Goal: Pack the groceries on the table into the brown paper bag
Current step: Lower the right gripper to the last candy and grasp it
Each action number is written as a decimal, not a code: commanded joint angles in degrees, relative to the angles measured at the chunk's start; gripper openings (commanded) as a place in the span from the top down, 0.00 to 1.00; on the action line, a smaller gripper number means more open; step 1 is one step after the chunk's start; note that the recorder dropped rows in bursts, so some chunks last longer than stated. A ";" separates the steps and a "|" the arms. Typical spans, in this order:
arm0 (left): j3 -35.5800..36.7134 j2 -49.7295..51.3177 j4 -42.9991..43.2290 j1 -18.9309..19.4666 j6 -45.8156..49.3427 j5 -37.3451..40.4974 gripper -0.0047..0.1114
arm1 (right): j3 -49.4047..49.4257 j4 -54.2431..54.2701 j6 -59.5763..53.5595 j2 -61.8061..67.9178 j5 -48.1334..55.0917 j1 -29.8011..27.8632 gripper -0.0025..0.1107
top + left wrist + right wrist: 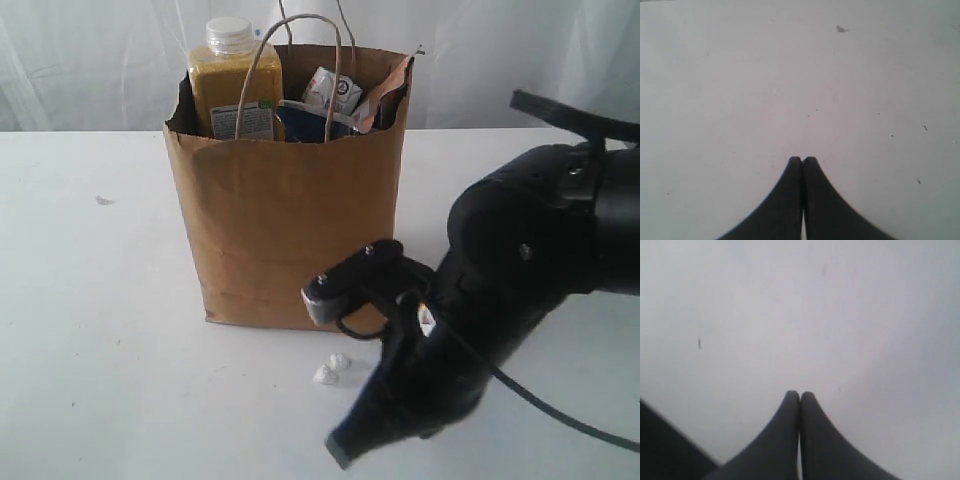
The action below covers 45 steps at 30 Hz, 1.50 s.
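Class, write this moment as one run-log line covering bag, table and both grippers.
bag: upright, holding bottle, carton, pouch | table: white lumps left out | left gripper: shut, empty | right gripper: shut, empty

Soft, even, bright light — faint shadows, right wrist view hazy, unfocused

Left hand point(802, 159) closed, empty; right hand point(800, 393) closed, empty.
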 commanded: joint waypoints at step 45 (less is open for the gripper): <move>0.15 -0.23 -0.50 -0.24 -0.41 -0.28 0.96 | -3.79 3.83 -4.74 15.53 -19.35 5.98 0.98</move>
